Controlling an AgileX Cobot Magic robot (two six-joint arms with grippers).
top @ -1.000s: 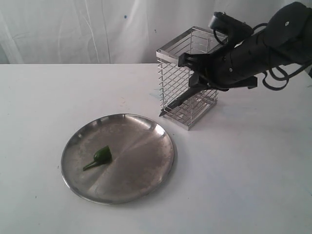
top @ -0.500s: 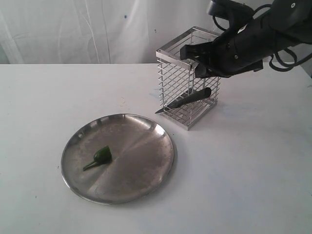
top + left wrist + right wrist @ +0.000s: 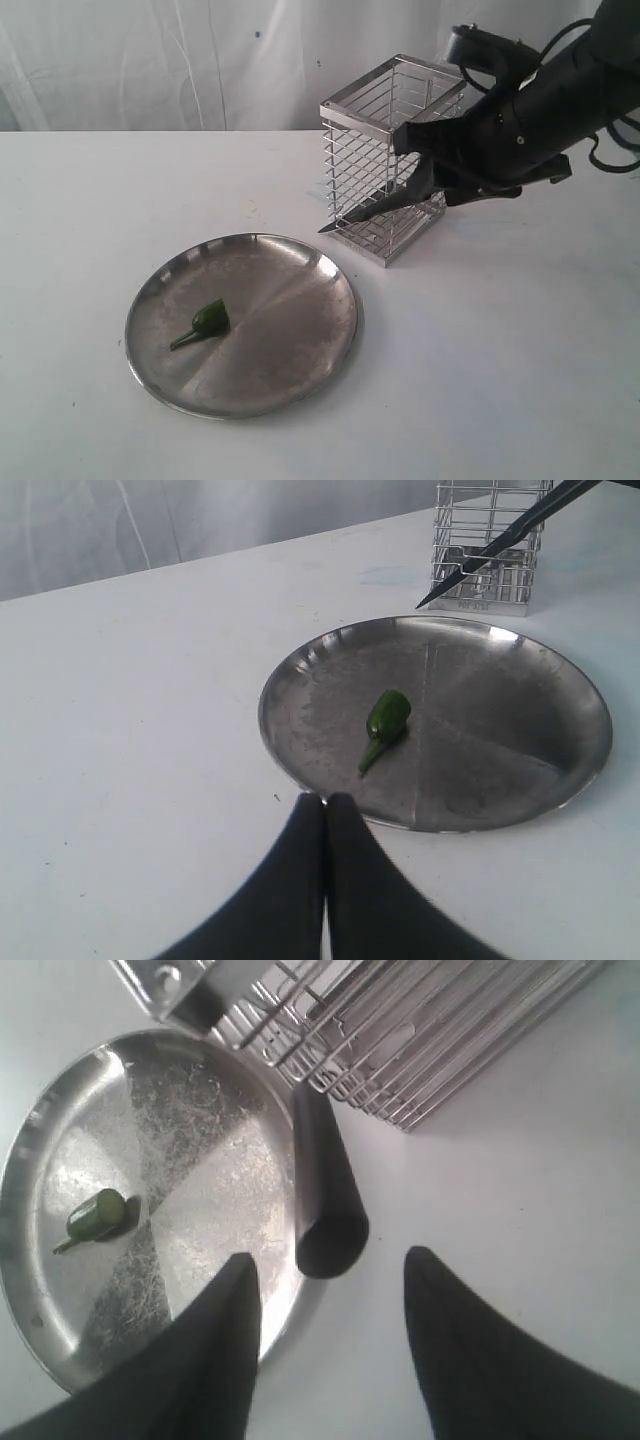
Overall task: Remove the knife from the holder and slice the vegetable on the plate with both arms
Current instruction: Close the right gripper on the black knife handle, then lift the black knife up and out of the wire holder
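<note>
The right end effector gapes open, the knife handle between its fingers, touching neither; left end effector closed.

table: is carrying everything, its back edge running along a curtain.
plate: is sitting toward the table's front, left of the middle.
vegetable: is lying on the plate's left half, stem pointing toward the front-left rim.
holder: is standing upright behind and right of the plate, nearer the back edge, just apart from the rim.
knife: is slanting across the holder's lower part, tip by the base corner nearest the plate, handle rising rightward; whether it is passing through the wires is unclear.
right gripper: is hanging at the holder's right side, jaws standing either side of the handle's end.
left gripper: is hovering beside the plate, on the side away from the holder.
</note>
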